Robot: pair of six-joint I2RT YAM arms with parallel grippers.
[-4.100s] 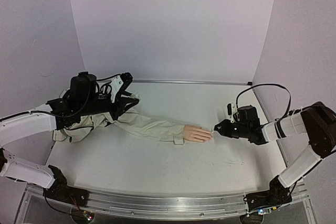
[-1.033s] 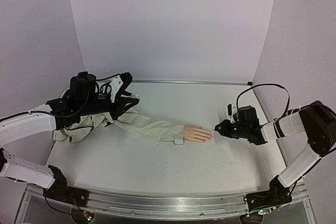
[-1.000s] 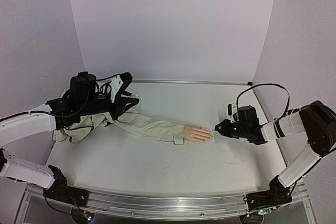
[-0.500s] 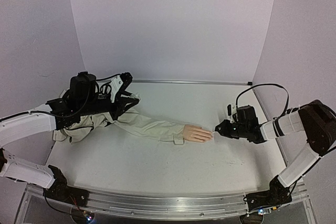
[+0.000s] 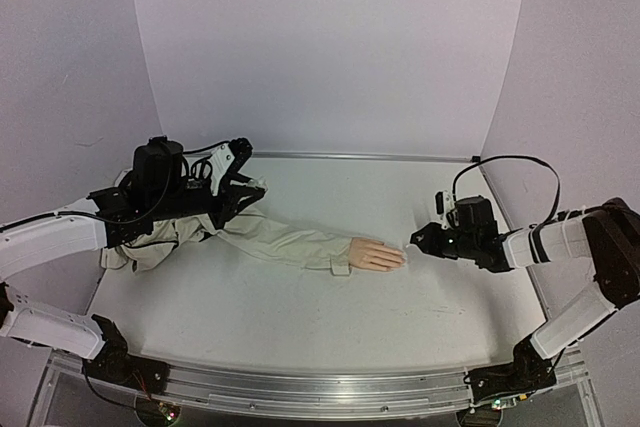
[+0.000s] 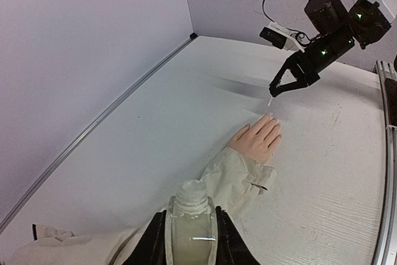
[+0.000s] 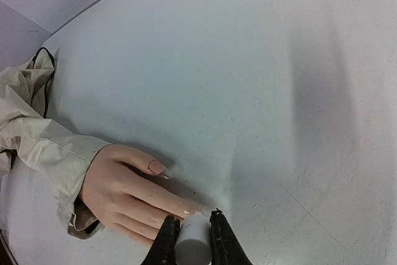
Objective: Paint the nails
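The peach mannequin hand point(image 5: 377, 255) lies flat on the white table, fingers pointing right, in a beige sleeve point(image 5: 285, 240). In the right wrist view its nails show: the thumb nail point(image 7: 157, 168) is long and glossy, and the index fingertip point(image 7: 196, 203) lies just in front of the jaws. My right gripper point(image 7: 193, 226) is shut on a white cylindrical brush cap point(image 7: 191, 244), hovering just off the fingertips point(image 6: 273, 130). Over the sleeve's far end, my left gripper point(image 6: 191, 240) is shut on a clear open-necked bottle point(image 6: 190, 218).
The rest of the beige jacket point(image 5: 150, 247) lies bunched under the left arm. Lilac walls close the table at the back and on both sides, with a metal strip point(image 5: 360, 156) along the back edge. An aluminium rail point(image 5: 320, 387) runs along the near edge.
My right gripper has risen and backed a little away from the fingertips. The left arm, the bottle and the hand have not moved.
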